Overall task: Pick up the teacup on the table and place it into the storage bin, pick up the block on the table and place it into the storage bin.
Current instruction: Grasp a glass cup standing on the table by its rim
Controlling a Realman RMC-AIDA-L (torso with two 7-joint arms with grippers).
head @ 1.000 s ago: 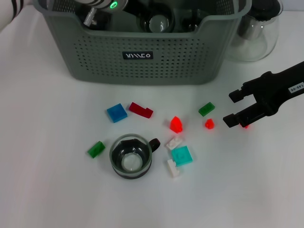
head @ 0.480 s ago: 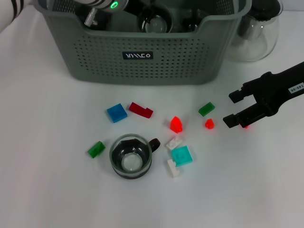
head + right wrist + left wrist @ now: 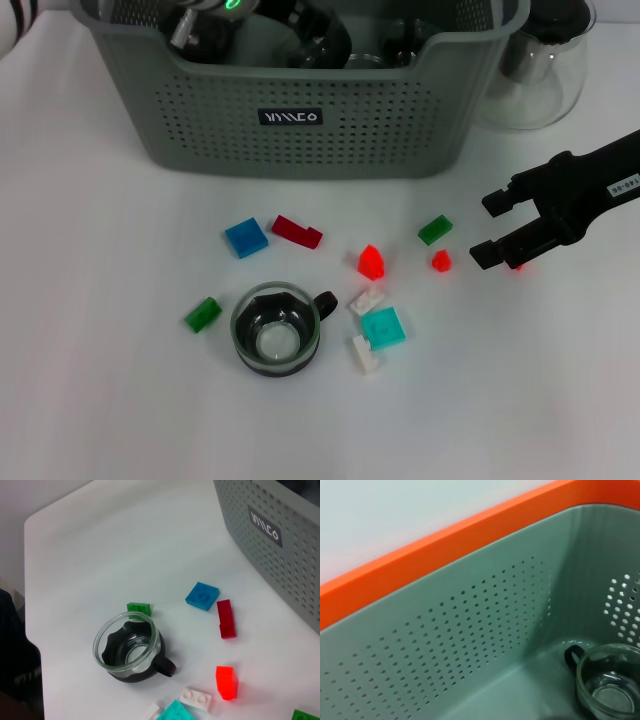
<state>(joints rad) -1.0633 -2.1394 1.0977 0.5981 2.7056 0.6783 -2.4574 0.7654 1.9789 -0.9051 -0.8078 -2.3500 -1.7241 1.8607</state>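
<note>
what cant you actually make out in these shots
- Left gripper: in the head view it sits inside the storage bin, and the picture's top edge cuts off part of it.
- Bin contents: head view shows only dark shapes behind the wall; the left wrist view shows one glass teacup, cut off by the picture's edge.
- Glass carafe: cropped by the head view's top edge.
- Right gripper: its arm runs off the edge.

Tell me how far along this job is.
One teacup already sits in the bin, with the left arm over it. The right pincer is open and empty beside the small red block. Another teacup and all blocks remain on the table.
</note>
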